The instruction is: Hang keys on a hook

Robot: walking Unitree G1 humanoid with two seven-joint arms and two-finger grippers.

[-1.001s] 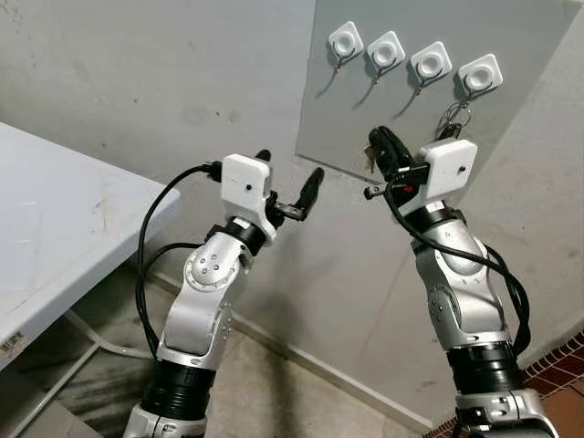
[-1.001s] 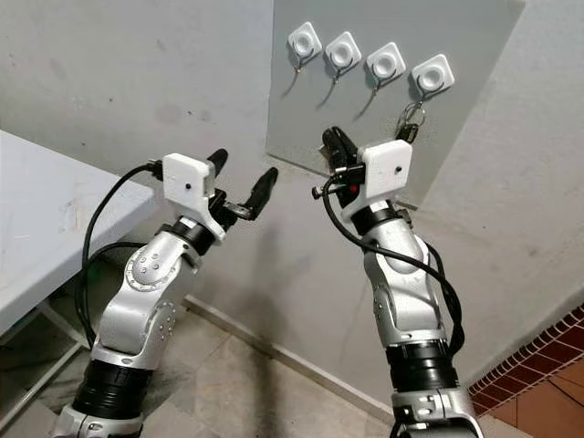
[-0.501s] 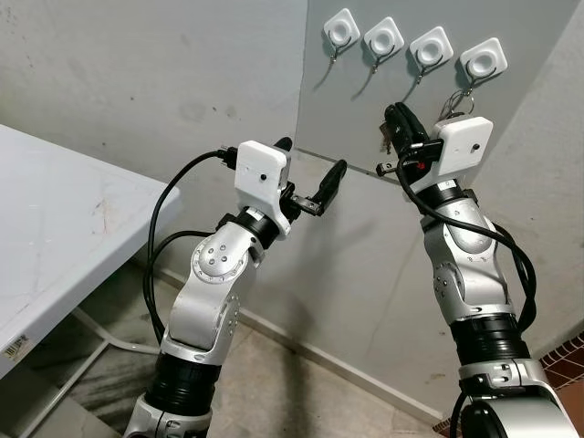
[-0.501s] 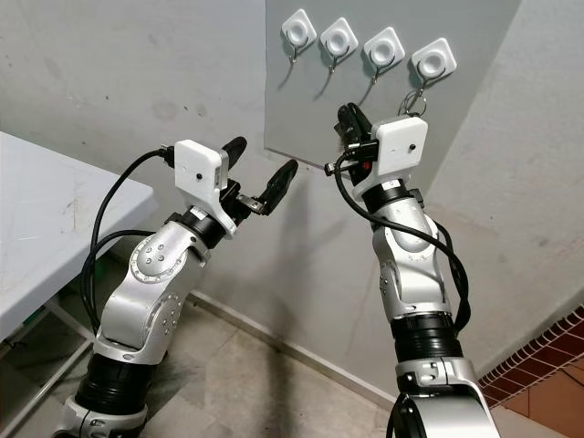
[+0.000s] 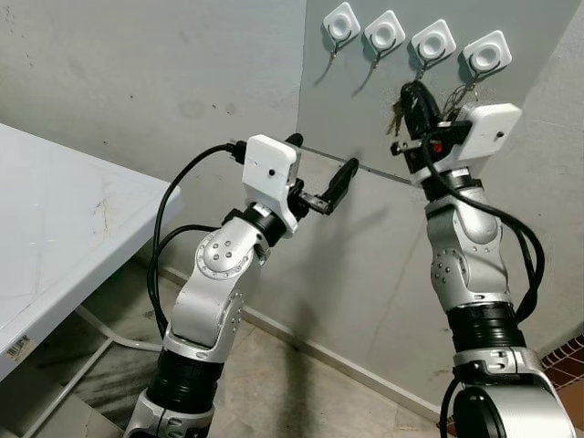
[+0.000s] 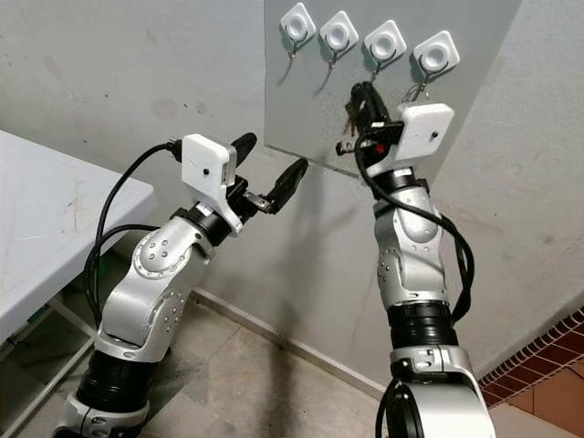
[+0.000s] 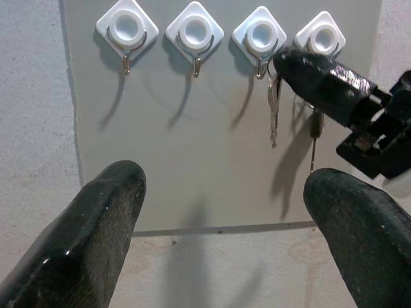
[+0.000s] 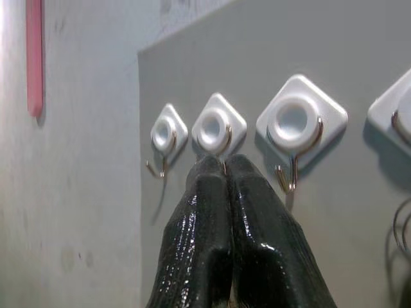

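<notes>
My right hand (image 5: 412,99) is clenched on the keys (image 7: 274,109), raised just below the third hook (image 8: 294,125) on the board (image 5: 365,109). My left hand (image 5: 321,178) hangs wide open, holding nothing.

Four white hooks sit in a row near the top of the grey panel (image 5: 347,100). The first hook (image 7: 127,31) and second hook (image 7: 194,32) from the robot's left have bare panel beneath them. The right gripper (image 5: 412,94), fingers pressed together on keys (image 7: 273,109), stands in front of the third hook (image 7: 262,37). A second key set (image 5: 459,91) hangs at the fourth hook (image 5: 485,57). The left gripper (image 5: 321,170), fingers spread, hovers below the panel edge, apart from it. The table (image 5: 55,228) stands well to the left.
</notes>
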